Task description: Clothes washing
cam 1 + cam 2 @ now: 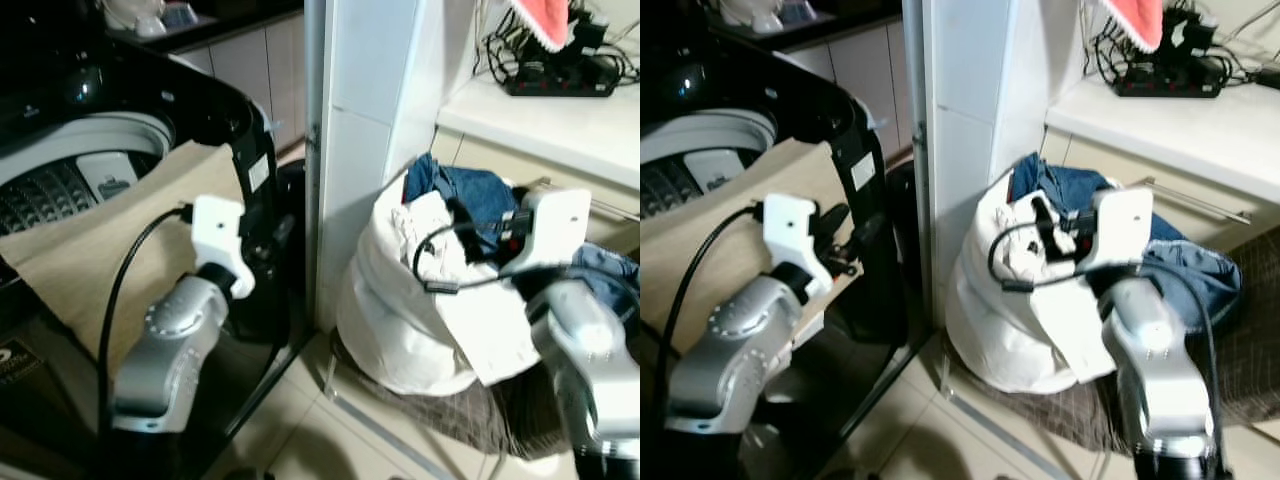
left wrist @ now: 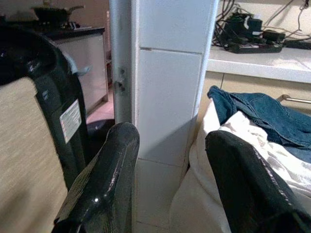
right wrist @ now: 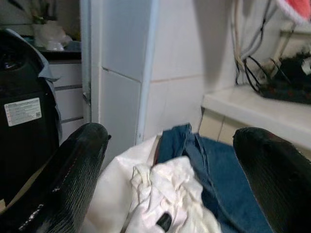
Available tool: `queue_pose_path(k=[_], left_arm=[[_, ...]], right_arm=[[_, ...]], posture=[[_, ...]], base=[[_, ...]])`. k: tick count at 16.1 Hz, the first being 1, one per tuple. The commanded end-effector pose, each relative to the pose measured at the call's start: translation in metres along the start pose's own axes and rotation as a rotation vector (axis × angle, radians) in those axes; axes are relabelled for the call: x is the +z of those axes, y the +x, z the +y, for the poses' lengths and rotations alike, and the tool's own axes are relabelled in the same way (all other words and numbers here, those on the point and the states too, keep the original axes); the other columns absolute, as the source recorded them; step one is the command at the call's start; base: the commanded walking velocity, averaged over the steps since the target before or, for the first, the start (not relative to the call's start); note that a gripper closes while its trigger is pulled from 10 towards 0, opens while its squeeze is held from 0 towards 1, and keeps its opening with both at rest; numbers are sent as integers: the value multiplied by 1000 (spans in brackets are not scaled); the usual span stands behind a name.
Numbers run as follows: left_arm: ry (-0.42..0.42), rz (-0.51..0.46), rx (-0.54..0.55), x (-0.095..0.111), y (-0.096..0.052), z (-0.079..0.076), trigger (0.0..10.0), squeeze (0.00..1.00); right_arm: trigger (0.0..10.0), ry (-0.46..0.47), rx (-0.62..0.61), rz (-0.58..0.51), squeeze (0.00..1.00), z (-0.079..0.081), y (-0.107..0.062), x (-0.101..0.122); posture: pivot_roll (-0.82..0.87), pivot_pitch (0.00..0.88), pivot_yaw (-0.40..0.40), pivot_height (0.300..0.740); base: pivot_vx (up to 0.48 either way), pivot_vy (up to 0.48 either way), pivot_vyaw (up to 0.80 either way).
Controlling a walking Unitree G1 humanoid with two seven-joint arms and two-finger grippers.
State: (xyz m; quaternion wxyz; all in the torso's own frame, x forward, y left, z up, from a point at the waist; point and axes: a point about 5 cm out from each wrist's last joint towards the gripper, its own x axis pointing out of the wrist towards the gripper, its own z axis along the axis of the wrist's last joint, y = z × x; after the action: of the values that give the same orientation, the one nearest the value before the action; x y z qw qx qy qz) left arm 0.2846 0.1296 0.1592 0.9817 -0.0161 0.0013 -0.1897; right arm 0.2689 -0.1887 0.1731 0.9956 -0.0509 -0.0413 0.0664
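Tiled laundry corner, pale floor, listed left to right. One top-loading washing machine [image 1: 90,150], black casing, drum open, with one beige cloth [image 1: 110,250] draped over its front rim and hanging outside. One left gripper [image 1: 262,243], jaws wide and holding nothing, beside the machine's front corner and just off the cloth edge. One white tiled pillar [image 1: 365,120] between machine and laundry. One white laundry bag [image 1: 400,310] on a brown fabric-covered seat by the pillar, mouth open, holding one crumpled white garment [image 3: 170,189] and one blue denim garment [image 3: 218,184]. One right gripper [image 1: 1045,235], jaws wide and empty, poised just over the bag's mouth above the white garment. One bench [image 1: 560,125] at far right carrying one black power strip [image 1: 560,80]. Advice for the pick: lower onto the white garment's raised folds, close on a thick bunch, avoid pinching the bag wall, lift clear before swinging to the drum.
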Motion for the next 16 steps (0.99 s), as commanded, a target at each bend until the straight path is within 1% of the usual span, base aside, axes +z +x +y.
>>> queue_pose_path(k=[1, 2, 3, 4, 5, 6, 9, 11, 12, 14, 16], left_arm=[[-2, -13, 26, 1, 0, -3, 10000, 0], [-21, -18, 41, 2, 2, -6, 10000, 0], [-12, -19, 45, 3, 3, -7, 10000, 0], [-14, -23, 40, 4, 4, -10, 10000, 0], [-17, -30, 47, 5, 6, -10, 10000, 0], [-3, -38, 42, 8, 7, -11, 10000, 0], [-7, -40, 44, 9, 9, -12, 10000, 0], [-6, -40, 49, 9, 9, -12, 10000, 0], [-3, -41, 50, 9, 9, -12, 10000, 0], [0, -41, 55, 9, 9, -11, 10000, 0], [-5, -40, 63, 8, 8, -10, 10000, 0]], right_arm=[[10000, 13, -12, -15, 0, 1, -2, 3], [10000, 17, -11, -3, 0, 4, -4, 2], [10000, 23, -1, 2, 0, 5, -5, 1], [10000, -10, 16, 20, 0, 8, -7, 0], [10000, -16, 18, 31, 0, 9, -8, -3], [10000, -12, 24, 40, 0, 11, -10, -5], [10000, -29, 43, 48, 0, 13, -11, -5], [10000, 6, 29, 46, 0, 12, -11, -6], [10000, 9, 39, 48, 0, 13, -11, -6], [10000, -11, 76, 48, 0, 17, -10, -5], [10000, -8, 81, 64, 0, 18, -10, -7]], posture=[[-94, 0, 6, 740], [-98, 0, 3, 740], [-98, 0, 3, 740], [-100, 0, 2, 740], [-99, 0, 3, 740], [-101, 0, 3, 740], [-102, 0, 5, 740], [-102, 0, 4, 740], [-102, 0, 2, 740], [-100, 0, 1, 740], [-99, 0, -2, 740]], base=[[262, 0, 0], [292, 0, 0], [292, 0, 0], [319, 0, 0], [337, 0, 0], [360, 0, 563], [364, 0, 658], [364, 0, 0], [364, 0, 0], [362, 0, 0], [356, 0, 0]])
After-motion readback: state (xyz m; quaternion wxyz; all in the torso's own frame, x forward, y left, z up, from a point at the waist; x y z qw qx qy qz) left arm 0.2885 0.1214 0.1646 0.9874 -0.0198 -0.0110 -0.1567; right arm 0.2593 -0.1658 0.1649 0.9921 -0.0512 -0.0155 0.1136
